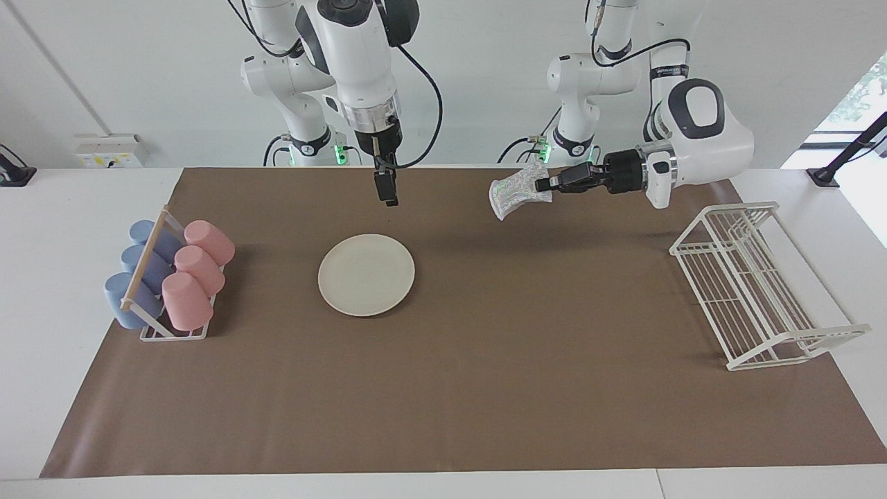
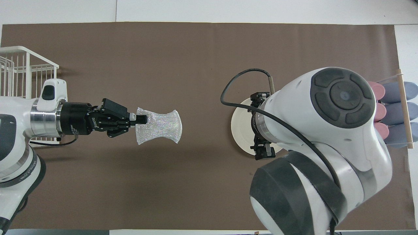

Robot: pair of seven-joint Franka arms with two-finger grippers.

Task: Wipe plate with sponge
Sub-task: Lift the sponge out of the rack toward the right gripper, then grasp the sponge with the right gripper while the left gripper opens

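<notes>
Here the sponge (image 1: 517, 193) is pinched at one edge between the shut fingertips of the left gripper (image 1: 542, 185), and the rest of the pad is seen hanging free in the air past the jaws. In the overhead view the sponge (image 2: 159, 126) extends from the left gripper (image 2: 141, 119) toward three o'clock, flared at its free end, over bare brown mat (image 1: 527, 333). The plate (image 1: 366, 274) is laid flat on the mat, well apart from the sponge, toward the right arm's end of the table. The right gripper (image 1: 386, 195) is held high above the plate, with its jaws spread wide and nothing held between them. A white wire rack (image 1: 755, 284) is stood at the left arm's end, and a cup holder (image 1: 166, 277) with pink and blue cups at the right arm's end.
</notes>
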